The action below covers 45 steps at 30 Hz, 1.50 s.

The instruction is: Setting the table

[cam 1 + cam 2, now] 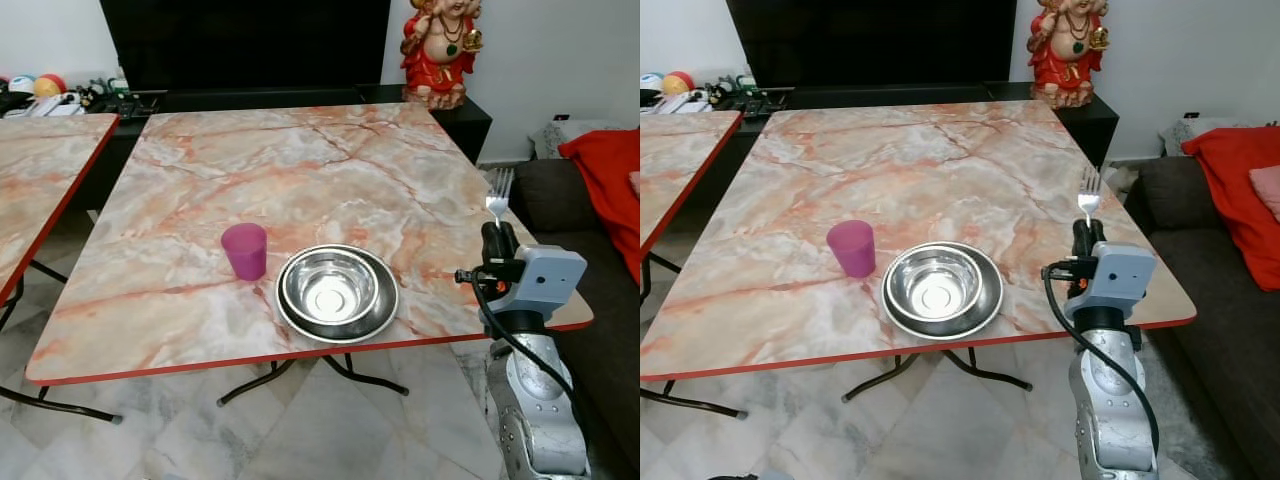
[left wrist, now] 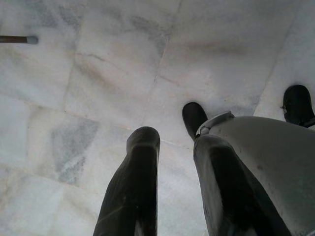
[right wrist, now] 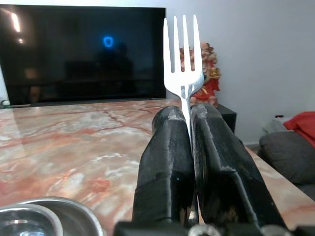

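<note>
A steel bowl rests inside a steel plate near the front edge of the marble table. A purple cup stands upright just left of them. My right gripper is raised over the table's right front corner, shut on a silver fork whose tines point up. The fork's tines show above the black fingers. My left gripper hangs low over the floor with a gap between its two fingers.
A second marble table stands to the left. A black TV cabinet and a red statue sit behind the table. A grey sofa with a red cloth lies at the right. The floor is grey marble tile.
</note>
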Tool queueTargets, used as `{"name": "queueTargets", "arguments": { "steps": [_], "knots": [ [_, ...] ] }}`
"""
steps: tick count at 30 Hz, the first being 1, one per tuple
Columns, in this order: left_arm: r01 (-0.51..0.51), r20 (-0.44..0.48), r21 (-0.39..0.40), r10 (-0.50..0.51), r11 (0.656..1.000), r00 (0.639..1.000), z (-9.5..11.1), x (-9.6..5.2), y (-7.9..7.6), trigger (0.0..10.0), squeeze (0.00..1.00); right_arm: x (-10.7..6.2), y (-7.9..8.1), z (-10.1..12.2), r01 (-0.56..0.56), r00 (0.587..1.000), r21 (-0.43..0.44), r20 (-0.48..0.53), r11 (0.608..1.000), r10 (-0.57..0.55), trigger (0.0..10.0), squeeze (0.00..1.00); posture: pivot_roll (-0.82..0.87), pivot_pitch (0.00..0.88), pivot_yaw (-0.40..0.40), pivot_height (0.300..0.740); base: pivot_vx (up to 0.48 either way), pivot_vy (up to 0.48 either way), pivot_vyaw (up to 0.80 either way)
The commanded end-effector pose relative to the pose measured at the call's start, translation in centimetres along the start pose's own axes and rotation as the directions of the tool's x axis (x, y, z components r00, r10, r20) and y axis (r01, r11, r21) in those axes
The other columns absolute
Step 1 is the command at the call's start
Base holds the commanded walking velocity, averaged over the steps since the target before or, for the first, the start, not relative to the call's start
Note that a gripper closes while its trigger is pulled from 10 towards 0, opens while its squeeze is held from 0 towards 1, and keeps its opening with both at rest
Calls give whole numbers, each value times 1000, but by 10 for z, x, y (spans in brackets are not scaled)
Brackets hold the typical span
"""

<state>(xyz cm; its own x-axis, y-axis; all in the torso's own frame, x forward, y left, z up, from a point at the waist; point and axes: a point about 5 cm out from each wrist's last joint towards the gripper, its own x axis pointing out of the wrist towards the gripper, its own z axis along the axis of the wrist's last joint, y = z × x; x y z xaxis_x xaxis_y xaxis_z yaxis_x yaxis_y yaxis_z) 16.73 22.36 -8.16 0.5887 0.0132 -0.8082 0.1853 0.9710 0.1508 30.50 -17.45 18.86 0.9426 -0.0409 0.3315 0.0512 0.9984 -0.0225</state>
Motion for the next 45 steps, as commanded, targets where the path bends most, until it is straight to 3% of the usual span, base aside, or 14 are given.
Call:
{"name": "queueTargets", "arguments": {
  "steps": [1, 6, 19, 22, 28, 32, 36, 42, 45],
  "knots": [
    [-5, -32, -12, 5, 1000, 999, -7, -2, 2, 10000, 0, 2, 1, 3, -13, 1000, -22, 6, 1000, 13, 10000, 0, -38, 116, 2, 740, 285, 0, 0],
    [-7, -32, -12, 6, 1000, 999, -8, -2, 2, 10000, 0, 1, 1, 3, -9, 1000, -20, 8, 1000, 9, 10000, 0, -38, 115, 0, 740, 296, 0, 681],
    [-14, -22, -4, 13, 1000, 1000, -6, -2, 3, 10000, 0, 1, -6, 2, 40, 999, -10, -4, 999, -40, 10000, 0, -42, 123, 3, 740, 92, 0, 0],
    [-13, -22, -2, 13, 1000, 1000, -5, -1, 3, 10000, 0, 1, -12, -2, 49, 997, -65, -54, 997, -52, 10000, 0, -55, 130, 6, 740, 0, 0, 0],
    [5, -33, 11, -5, 1000, 999, -7, -1, 1, 10000, 0, -6, -38, -12, 30, 964, -177, -254, 984, -75, 10000, 0, -97, 149, 16, 740, 0, 0, 0],
    [12, -45, 12, -12, 1000, 999, -9, -2, 0, 10000, 0, -11, -47, -18, 32, 934, -141, -348, 990, -80, 10000, 0, -102, 150, 16, 740, 0, 0, 0],
    [13, -52, 5, -12, 1000, 999, -11, -2, 0, 10000, 0, -15, -46, -37, -27, 868, -45, -497, 999, 1, 10000, 0, -86, 150, 9, 740, 0, 0, 0],
    [16, -61, 4, -16, 1000, 998, -13, -2, 0, 10000, 0, -6, -39, -55, -53, 823, -45, -568, 998, 18, 10000, 0, -84, 149, 14, 740, 0, 0, 0],
    [15, -62, 2, -14, 1000, 998, -13, -3, 1, 10000, 0, -1, -35, -55, -57, 820, -25, -571, 998, 33, 10000, 0, -78, 148, 16, 740, 0, 0, 0]
  ]
}}
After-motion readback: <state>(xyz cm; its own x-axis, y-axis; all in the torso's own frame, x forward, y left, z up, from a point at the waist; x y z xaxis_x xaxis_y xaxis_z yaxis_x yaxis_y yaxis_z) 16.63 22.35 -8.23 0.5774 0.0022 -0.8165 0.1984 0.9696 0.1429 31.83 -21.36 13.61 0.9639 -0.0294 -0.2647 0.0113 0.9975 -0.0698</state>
